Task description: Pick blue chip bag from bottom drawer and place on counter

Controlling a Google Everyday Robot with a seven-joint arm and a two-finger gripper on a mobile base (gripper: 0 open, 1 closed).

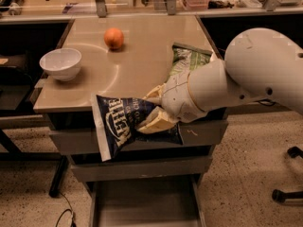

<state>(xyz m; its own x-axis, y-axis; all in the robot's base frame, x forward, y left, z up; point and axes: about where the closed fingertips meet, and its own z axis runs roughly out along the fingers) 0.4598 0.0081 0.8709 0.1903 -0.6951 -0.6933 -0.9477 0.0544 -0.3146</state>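
My gripper (152,110) is shut on the blue chip bag (120,124), a dark navy foil bag with white lettering. I hold it in the air in front of the counter's front edge, its top about level with the tabletop. The counter (137,70) is a beige glossy top on a grey drawer unit. The bottom drawer (144,203) stands pulled open below, its flat grey floor bare. My white arm comes in from the right and hides part of the counter's right side.
On the counter are a white bowl (61,63) at the left, an orange (114,38) at the back, and a green-and-white chip bag (187,59) at the right, partly behind my arm. Chair casters (286,174) stand on the floor at the right.
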